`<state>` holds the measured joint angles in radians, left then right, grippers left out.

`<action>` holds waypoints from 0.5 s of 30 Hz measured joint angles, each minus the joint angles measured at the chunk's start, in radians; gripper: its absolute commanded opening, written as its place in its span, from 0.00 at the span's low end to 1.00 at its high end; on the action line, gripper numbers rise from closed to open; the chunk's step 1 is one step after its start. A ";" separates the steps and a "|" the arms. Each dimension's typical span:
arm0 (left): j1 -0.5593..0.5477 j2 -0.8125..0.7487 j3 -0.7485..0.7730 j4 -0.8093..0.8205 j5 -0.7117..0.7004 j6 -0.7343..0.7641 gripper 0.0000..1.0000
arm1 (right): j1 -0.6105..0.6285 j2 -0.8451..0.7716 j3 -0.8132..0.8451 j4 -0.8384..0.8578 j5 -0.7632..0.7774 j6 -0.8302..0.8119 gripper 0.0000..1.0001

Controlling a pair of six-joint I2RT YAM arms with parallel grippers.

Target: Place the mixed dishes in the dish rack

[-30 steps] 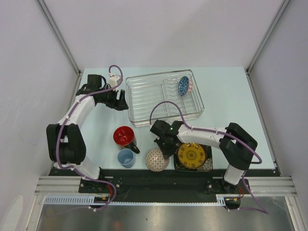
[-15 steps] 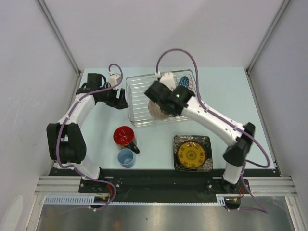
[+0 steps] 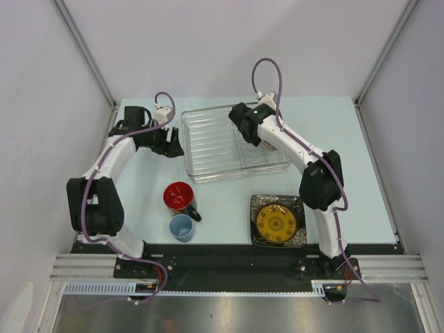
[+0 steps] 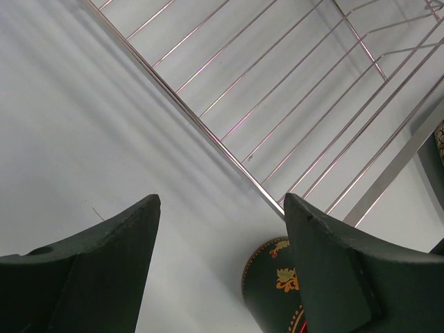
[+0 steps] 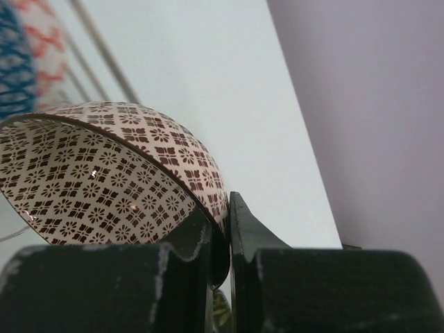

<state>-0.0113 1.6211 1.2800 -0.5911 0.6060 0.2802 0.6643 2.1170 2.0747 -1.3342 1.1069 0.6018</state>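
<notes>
Left claw (image 4: 220,201) far left above the surface (image 3: 333,152), just beside the dish rack's (image 3: 208,142) left edge, fingers spread apart, nothing between them. Left wrist view: rack wires ahead, skull-print mug (image 3: 180,196) partly visible low down. Mug stands upright on the surface in front of the rack, red inside showing; small light-blue cup (image 3: 182,227) just beside it, nearer the arm bases. Right arm reaches over the rack's right half; right claw (image 5: 229,208) clenched on the rim of the pinkish-beige patterned bowl (image 5: 104,180), bowl tilted on edge. Blue-patterned bowl (image 5: 10,62) at the frame's corner beyond it, probably standing in the rack, view too tight to confirm. Yellow plate (image 3: 277,223) lies on the dark square floral plate (image 3: 298,239), front right, outside the rack
</notes>
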 measured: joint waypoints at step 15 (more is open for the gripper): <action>0.019 -0.010 -0.023 0.007 0.009 0.000 0.77 | -0.017 -0.018 -0.122 -0.023 0.063 0.054 0.00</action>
<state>0.0074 1.6115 1.2575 -0.5838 0.6151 0.2802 0.6476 2.0987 1.9530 -1.3567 1.1702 0.6559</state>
